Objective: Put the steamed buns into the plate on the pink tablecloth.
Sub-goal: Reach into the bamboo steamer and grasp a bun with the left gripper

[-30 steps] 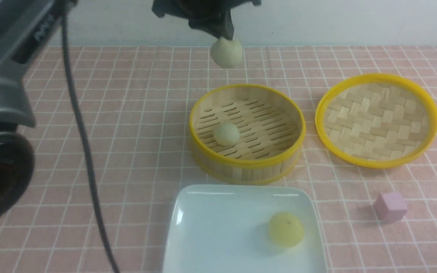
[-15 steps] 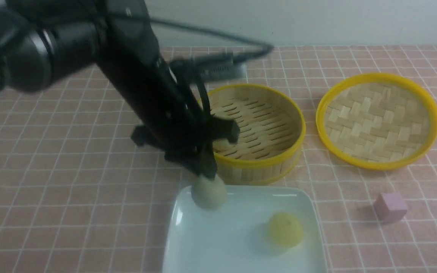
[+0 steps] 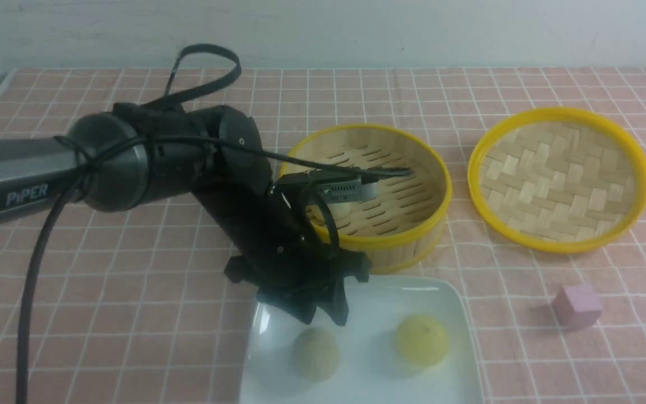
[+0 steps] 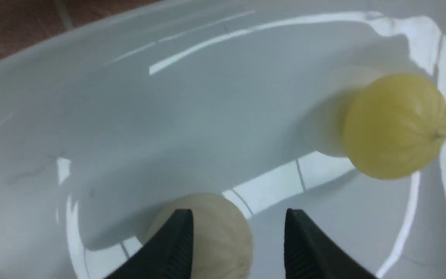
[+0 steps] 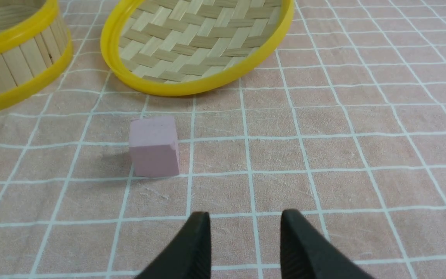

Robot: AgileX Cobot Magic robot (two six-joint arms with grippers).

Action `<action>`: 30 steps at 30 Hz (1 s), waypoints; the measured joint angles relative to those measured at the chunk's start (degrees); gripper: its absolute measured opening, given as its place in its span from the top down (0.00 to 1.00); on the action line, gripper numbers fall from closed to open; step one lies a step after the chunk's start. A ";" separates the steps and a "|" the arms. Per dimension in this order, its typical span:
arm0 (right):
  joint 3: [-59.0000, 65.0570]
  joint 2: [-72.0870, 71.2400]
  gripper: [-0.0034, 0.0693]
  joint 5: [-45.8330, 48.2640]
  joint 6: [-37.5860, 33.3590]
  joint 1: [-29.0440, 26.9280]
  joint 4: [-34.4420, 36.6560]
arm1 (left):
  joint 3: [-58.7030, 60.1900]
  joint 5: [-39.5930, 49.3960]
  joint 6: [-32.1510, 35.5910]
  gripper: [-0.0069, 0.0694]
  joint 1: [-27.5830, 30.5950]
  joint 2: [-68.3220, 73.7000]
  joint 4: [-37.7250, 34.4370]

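Left jaws: wide apart and holding nothing, low over the 10 o'clock corner of the plate (image 3: 413,289).
First bun (image 3: 315,353): on the plate at 8 o'clock, just below the jaw tips. Whether a tip touches it, you cannot tell.
Second bun (image 3: 344,209): in the steamer basket (image 3: 390,255) at 7 o'clock of its floor, mostly hidden behind the camera housing (image 3: 345,191) on the left arm. The basket stands at 12 o'clock of the plate.
Handling, judged: light, soft dough with a matte skin that should grip well. Being round, it may roll on the glossy plate.
Hold, advised: take the second bun across its widest girth from above. Close gently, as a hard pinch would dent it.
Yellow ball (image 3: 422,339): on the plate at 3 o'clock, apart from the first bun. Leave it.
Lid (image 3: 558,177): at 3 o'clock of the basket.
Cube (image 3: 576,304): at 3 o'clock of the plate.
Right jaws: parted and empty, over the pink tablecloth (image 5: 362,116) near the cube.
Desk: covered by that cloth.
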 joint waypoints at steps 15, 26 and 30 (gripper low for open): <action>0.00 0.00 0.62 0.00 0.00 0.00 0.00 | -32.68 5.06 -17.90 0.83 -0.06 14.13 21.34; 0.00 0.00 0.62 0.00 -0.02 0.00 0.00 | -40.62 0.89 -18.72 0.49 0.04 25.20 31.72; 0.00 0.00 0.62 0.00 -0.13 0.00 0.00 | -40.84 1.03 -18.85 0.69 0.04 26.53 30.32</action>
